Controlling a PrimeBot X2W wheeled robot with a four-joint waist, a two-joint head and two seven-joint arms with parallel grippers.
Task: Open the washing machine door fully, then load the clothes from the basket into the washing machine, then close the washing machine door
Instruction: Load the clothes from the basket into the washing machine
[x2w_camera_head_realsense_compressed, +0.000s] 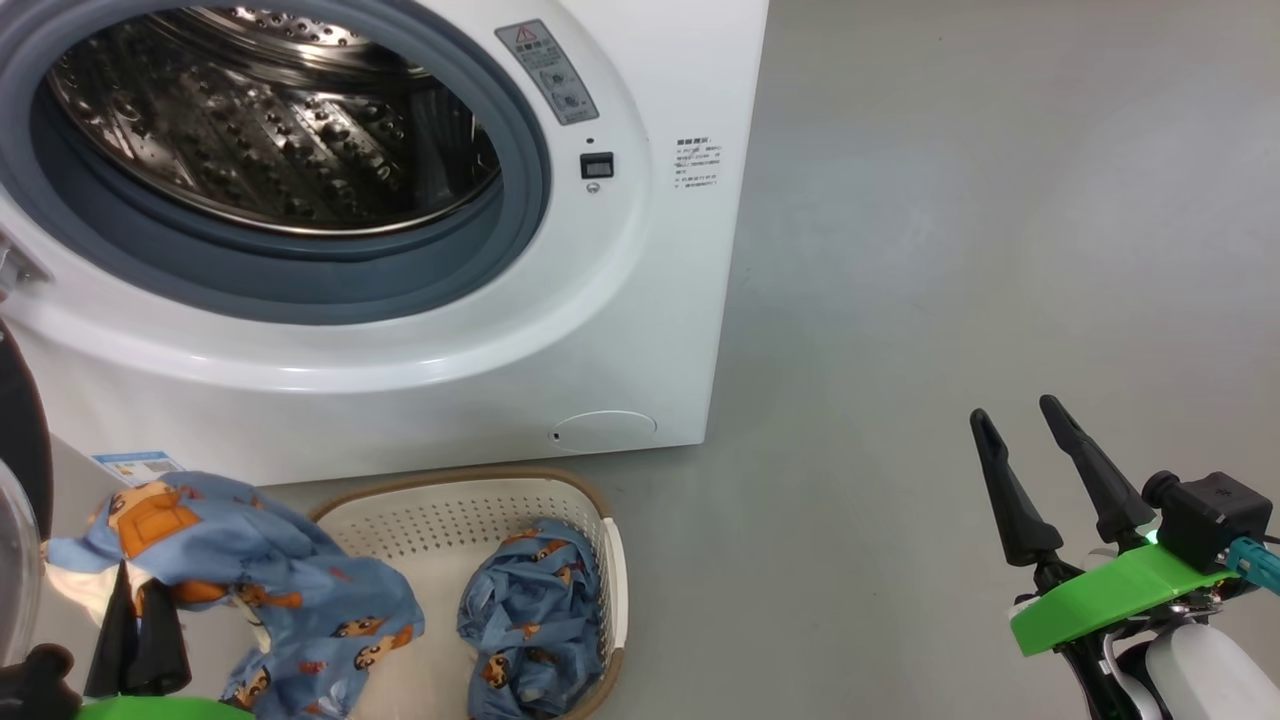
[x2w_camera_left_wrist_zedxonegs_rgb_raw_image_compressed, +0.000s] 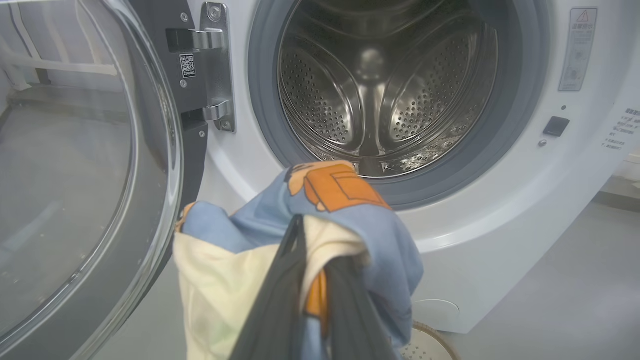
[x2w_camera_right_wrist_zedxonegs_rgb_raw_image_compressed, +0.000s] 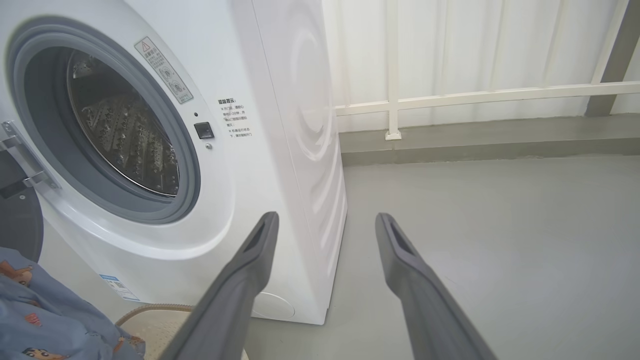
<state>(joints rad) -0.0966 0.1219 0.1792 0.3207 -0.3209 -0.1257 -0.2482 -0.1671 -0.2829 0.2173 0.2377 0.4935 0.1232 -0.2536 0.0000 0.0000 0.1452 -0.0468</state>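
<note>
Blue bear-print clothes (x2w_camera_head_realsense_compressed: 250, 560) pinched in the left pincer (x2w_camera_left_wrist_zedxonegs_rgb_raw_image_compressed: 316, 255) — right pincer (x2w_camera_head_realsense_compressed: 1015, 412) spread wide, empty.

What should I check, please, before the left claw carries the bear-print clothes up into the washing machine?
1. Washing machine door swung clear of the opening: ok.
2. Left claw shut on the held clothes: ok.
3. Drum free of obstructions: ok, it looks empty.
4. Hanging tail of the held clothes clear of the basket: cannot tell.
5. Right claw open and well aside: ok.
6. Basket emptied: not ok, another bundle lies in it.
</note>
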